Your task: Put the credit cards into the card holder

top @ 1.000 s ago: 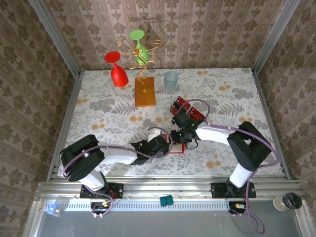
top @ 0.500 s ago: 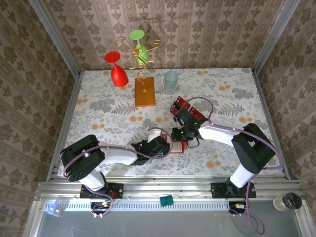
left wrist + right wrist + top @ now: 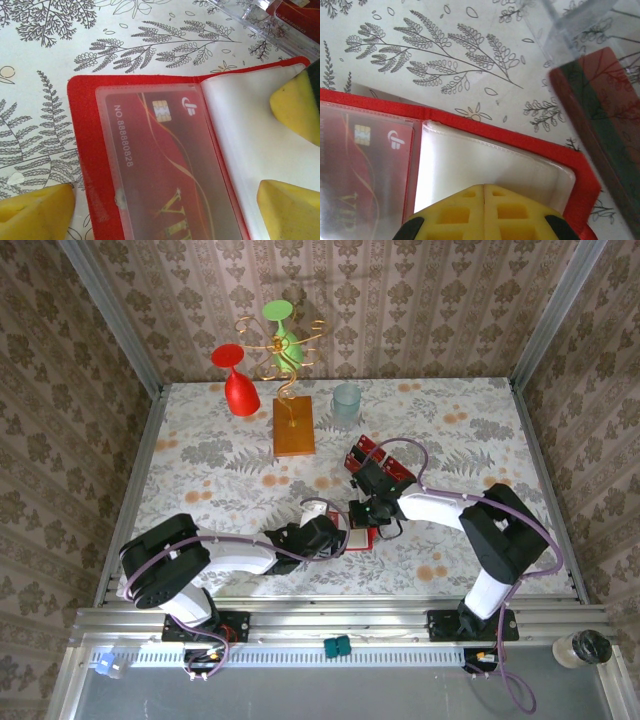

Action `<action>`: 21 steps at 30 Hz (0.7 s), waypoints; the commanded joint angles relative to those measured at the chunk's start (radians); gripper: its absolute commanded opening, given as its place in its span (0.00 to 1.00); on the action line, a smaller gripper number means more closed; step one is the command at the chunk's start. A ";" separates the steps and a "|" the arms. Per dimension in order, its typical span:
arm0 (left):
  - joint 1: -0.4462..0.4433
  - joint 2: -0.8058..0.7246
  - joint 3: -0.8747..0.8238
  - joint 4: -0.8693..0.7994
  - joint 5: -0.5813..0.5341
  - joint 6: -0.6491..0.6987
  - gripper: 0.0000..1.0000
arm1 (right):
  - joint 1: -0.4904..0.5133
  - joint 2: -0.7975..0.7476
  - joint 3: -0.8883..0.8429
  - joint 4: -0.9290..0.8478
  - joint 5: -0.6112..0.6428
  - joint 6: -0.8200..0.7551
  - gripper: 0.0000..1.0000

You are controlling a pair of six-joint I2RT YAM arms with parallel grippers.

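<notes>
Card holder [image 3: 82,150] lies open on the floral surface [image 3: 45,45], with one credit card [image 3: 165,165] in a clear pocket. Left gripper [image 3: 162,212] jaws released wide, straddling it. Right gripper [image 3: 485,200] jaws clenched together over the other pocket. Spare cards [image 3: 600,130] sit in clear tray [image 3: 570,20].

Card holder [image 3: 82,150] lies open — a credit card [image 3: 165,165] inside its pocket.

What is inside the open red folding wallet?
In the glossy red folding wallet, one red card with a gold chip sits behind a clear pocket. The other pocket looks empty, though the shut right pincer covers its near part.
</notes>
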 commanded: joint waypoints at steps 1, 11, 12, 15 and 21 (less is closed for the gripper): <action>-0.004 0.004 -0.016 0.029 0.028 0.019 0.96 | 0.021 0.027 0.012 0.001 -0.026 0.013 0.00; -0.007 0.003 -0.018 0.038 0.028 0.026 0.96 | 0.028 0.033 0.015 0.015 -0.037 0.027 0.00; -0.007 0.008 -0.018 0.038 0.028 0.027 0.96 | 0.029 0.033 0.014 0.017 -0.040 0.029 0.00; -0.007 0.022 -0.022 0.041 0.028 0.027 0.92 | 0.030 0.034 0.012 0.021 -0.044 0.034 0.00; -0.010 0.049 -0.027 0.034 0.033 0.025 0.84 | 0.029 0.033 0.016 0.021 -0.045 0.036 0.01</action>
